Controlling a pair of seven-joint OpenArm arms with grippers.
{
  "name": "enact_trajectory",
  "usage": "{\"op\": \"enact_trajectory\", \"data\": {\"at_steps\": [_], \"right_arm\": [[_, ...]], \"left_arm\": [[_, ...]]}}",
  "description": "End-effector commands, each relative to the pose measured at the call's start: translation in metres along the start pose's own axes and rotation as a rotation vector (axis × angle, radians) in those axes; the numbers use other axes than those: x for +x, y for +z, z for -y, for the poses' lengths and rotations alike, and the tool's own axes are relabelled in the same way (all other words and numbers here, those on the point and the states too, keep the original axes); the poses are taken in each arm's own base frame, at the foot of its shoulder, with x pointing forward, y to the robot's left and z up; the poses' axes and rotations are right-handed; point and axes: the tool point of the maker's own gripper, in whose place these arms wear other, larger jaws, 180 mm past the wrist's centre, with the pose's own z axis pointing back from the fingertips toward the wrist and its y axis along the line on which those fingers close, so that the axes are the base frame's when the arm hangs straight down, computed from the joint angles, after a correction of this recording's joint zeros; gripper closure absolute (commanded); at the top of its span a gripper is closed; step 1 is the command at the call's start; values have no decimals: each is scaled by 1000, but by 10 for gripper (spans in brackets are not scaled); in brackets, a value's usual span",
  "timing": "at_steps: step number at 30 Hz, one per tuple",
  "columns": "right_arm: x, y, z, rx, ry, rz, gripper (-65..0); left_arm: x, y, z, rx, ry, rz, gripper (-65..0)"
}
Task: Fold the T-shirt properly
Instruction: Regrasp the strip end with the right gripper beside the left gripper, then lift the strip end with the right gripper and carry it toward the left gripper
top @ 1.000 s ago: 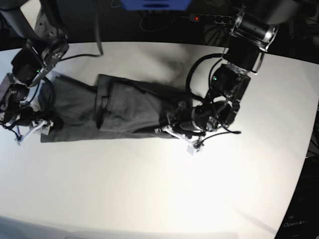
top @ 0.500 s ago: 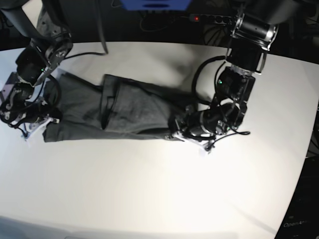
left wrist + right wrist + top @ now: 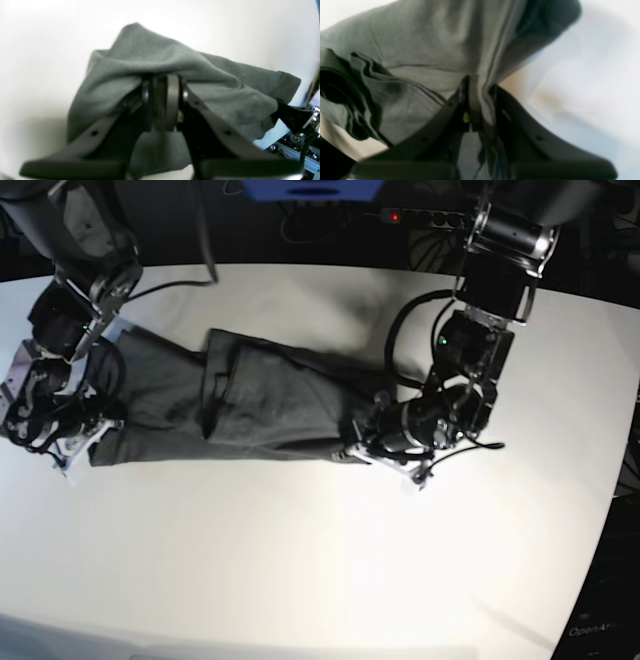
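Currently both sets of fingers pinch opposite ends of the T-shirt (image 3: 240, 395); lift evenly, keeping the cloth taut above the bench (image 3: 300, 560).

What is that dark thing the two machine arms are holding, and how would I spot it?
Find the big white table. Stretched across its far half, between the two arms, lies the T-shirt: a long, flattened band of plain dark grey cloth. The left hand and the right hand each pinch one end of it. It is the only soft thing there.
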Motion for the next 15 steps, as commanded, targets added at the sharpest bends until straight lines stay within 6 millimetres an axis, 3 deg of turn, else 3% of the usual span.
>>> {"op": "enact_trajectory", "data": {"at_steps": [1, 6, 12, 15], "right_arm": [[15, 10, 1, -14, 28, 14, -7], [28, 8, -12, -24, 113, -6, -7], [37, 10, -17, -26, 134, 3, -7], [49, 25, -15, -69, 164, 54, -7]], "left_arm": [[16, 5, 14, -35, -20, 38, -84], [16, 8, 26, -97, 26, 24, -84], [32, 32, 44, -172, 0, 70, -84], [29, 35, 41, -176, 9, 64, -84]]}}
